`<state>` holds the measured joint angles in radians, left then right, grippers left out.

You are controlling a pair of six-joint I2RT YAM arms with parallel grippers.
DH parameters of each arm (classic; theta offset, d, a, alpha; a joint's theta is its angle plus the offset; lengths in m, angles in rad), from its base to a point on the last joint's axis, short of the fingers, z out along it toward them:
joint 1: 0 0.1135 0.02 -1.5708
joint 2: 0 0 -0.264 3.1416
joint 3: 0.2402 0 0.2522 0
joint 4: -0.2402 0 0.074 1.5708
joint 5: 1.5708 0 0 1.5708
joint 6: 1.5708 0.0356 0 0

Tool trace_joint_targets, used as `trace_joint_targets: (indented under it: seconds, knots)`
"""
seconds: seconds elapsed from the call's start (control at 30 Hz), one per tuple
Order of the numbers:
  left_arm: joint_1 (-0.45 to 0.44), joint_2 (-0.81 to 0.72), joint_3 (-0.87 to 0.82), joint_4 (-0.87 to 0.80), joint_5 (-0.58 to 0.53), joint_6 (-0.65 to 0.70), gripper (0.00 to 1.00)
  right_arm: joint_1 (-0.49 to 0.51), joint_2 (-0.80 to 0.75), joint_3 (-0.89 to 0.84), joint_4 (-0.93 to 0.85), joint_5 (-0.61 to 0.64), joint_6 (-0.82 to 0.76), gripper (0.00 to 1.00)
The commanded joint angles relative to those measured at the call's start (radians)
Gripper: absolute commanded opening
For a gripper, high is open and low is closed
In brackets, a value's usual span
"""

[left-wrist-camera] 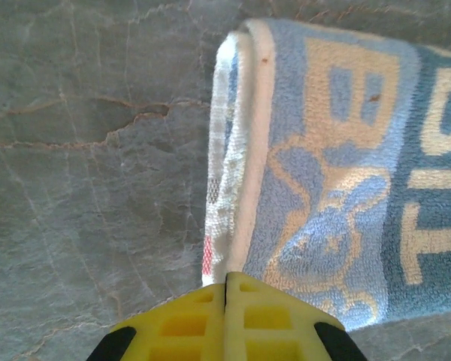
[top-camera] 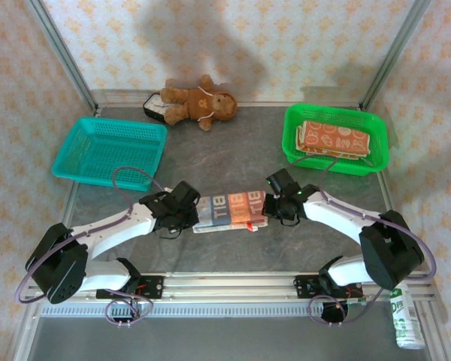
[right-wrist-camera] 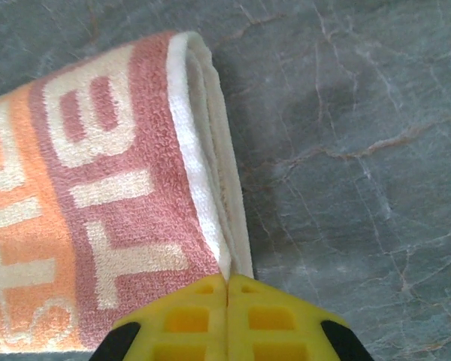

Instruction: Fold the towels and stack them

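A folded towel with coloured block lettering (top-camera: 229,210) lies as a long strip on the grey table between the two arms. My left gripper (top-camera: 189,214) is at its left end; in the left wrist view the yellow jaws (left-wrist-camera: 225,280) are shut, with the towel's (left-wrist-camera: 338,173) white folded edge running into their seam. My right gripper (top-camera: 274,204) is at the strip's right end. There too the jaws (right-wrist-camera: 227,280) are shut, with the edge layers of the towel (right-wrist-camera: 98,203) pinched at the tip. A folded orange-and-cream towel (top-camera: 334,139) rests in the green basket (top-camera: 292,139).
A teal basket (top-camera: 109,150) stands at the left. A brown teddy bear (top-camera: 199,101) lies at the back by the wall, partly on a small dark item. A bottle (top-camera: 407,323) stands off the table's front right corner. Metal frame posts rise at both back corners.
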<state>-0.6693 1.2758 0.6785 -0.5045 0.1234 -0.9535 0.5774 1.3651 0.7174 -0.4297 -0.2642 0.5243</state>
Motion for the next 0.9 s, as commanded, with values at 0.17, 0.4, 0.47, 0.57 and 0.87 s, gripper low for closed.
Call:
trace_joint_targets:
  seconds: [0.17, 0.4, 0.47, 0.57, 0.87]
  knots:
    - [-0.012, 0.0, -0.023, 0.002, -0.033, -0.039, 0.0, 0.004, -0.025, -0.025, 0.001, 0.009, 0.024, 0.0]
    - [-0.012, -0.075, 0.067, -0.148, -0.086, 0.002, 0.0, 0.005, -0.095, 0.005, -0.086, 0.01, 0.003, 0.0]
    - [-0.013, -0.089, 0.067, -0.158, -0.078, 0.001, 0.0, 0.006, -0.107, 0.001, -0.098, -0.002, 0.002, 0.0]
    - [-0.013, -0.107, 0.044, -0.146, -0.053, -0.011, 0.0, 0.011, -0.123, -0.021, -0.095, -0.017, 0.015, 0.0]
    - [-0.027, -0.11, -0.06, -0.074, -0.003, -0.05, 0.0, 0.07, -0.134, -0.112, -0.029, -0.007, 0.091, 0.0]
